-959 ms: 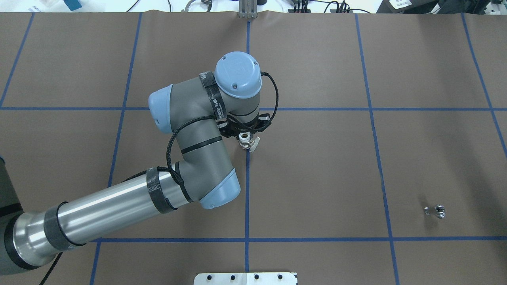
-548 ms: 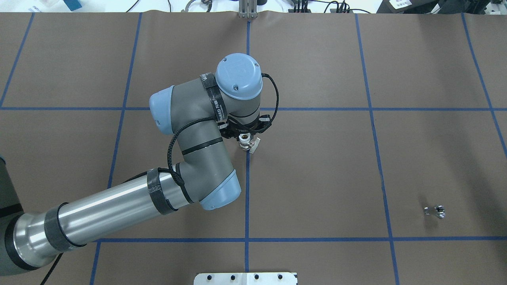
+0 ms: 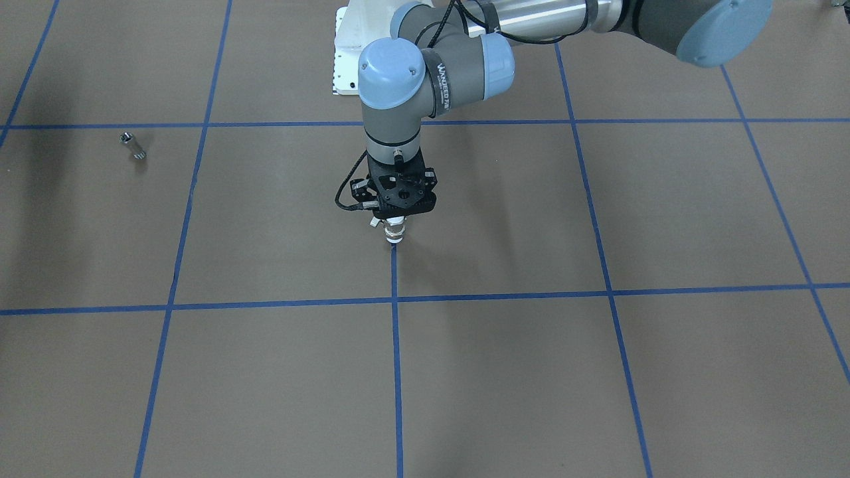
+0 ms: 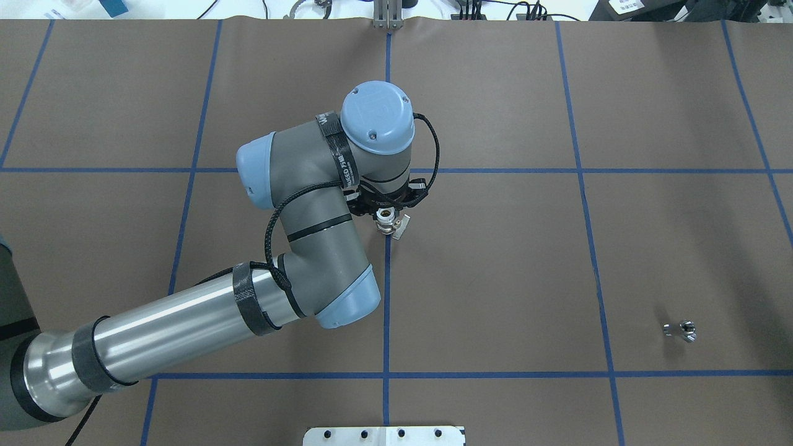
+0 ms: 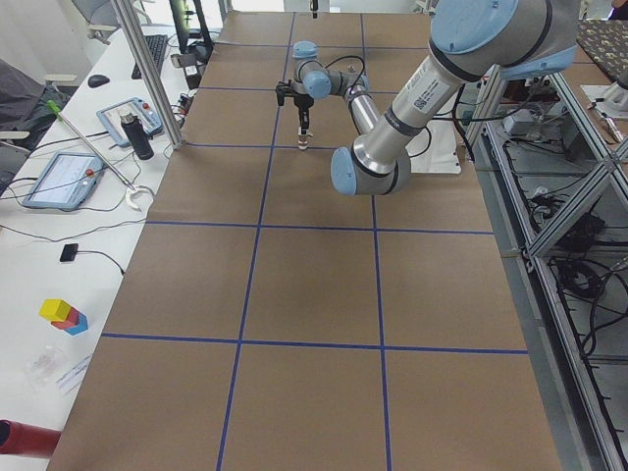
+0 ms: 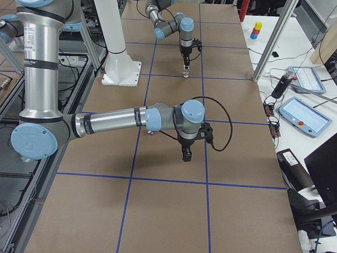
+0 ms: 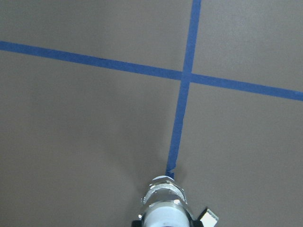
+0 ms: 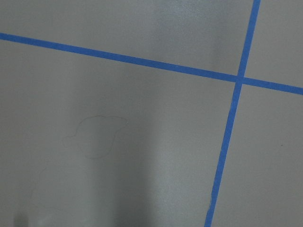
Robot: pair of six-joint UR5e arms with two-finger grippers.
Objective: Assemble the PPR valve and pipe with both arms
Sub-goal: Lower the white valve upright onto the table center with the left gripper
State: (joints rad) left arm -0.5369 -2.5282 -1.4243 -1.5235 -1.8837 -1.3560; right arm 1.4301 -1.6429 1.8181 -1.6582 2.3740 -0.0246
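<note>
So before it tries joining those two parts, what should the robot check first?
1. Grip on the PPR valve: ok. The left claw is shut on it, holding it upright.
2. Valve lifted off the table: cannot tell.
3. Location of the pipe: ok. It lies alone on the table, off to the robot's right.
4. Pipe picked up: not ok. The right claw hangs over bare table, and its camera shows only blue tape lines.
5. Right claw open and ready to grab: cannot tell.
</note>
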